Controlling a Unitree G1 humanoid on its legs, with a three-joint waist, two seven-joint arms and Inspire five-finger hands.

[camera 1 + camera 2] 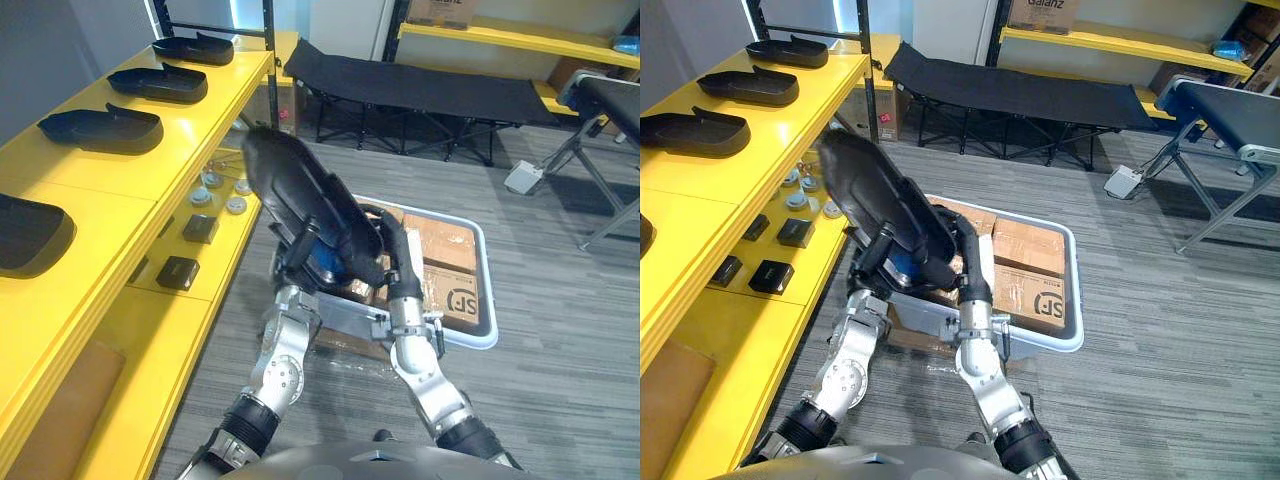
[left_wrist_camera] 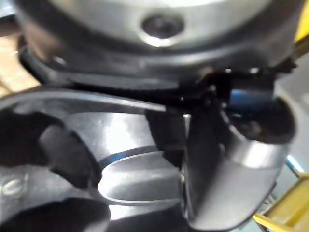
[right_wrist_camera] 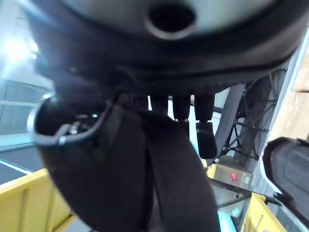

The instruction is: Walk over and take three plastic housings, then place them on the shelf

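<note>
At the upper left, black moulded plastic housings [image 1: 100, 128] lie along the flat yellow shelf [image 1: 190, 130], while at centre my left hand [image 1: 298, 256] and right hand [image 1: 392, 250] clench a tilted black plastic housing [image 1: 290, 185], with a white-rimmed tray [image 1: 487, 290] of brown cardboard boxes [image 1: 445, 245] at centre right.

The yellow shelf [image 1: 200, 120] runs left of the left hand [image 1: 300, 258], which with the right hand [image 1: 388, 250] grips a plastic housing [image 1: 290, 185]. Its top board bears four black housings [image 1: 100, 128], well apart from both hands. Its lower board, nearer the left hand, bears four dark boxes [image 1: 178, 272] and round caps [image 1: 235, 205]. Below the hands a tray [image 1: 487, 300] rests on a cardboard box; a cot [image 1: 420, 85] stands beyond.
</note>
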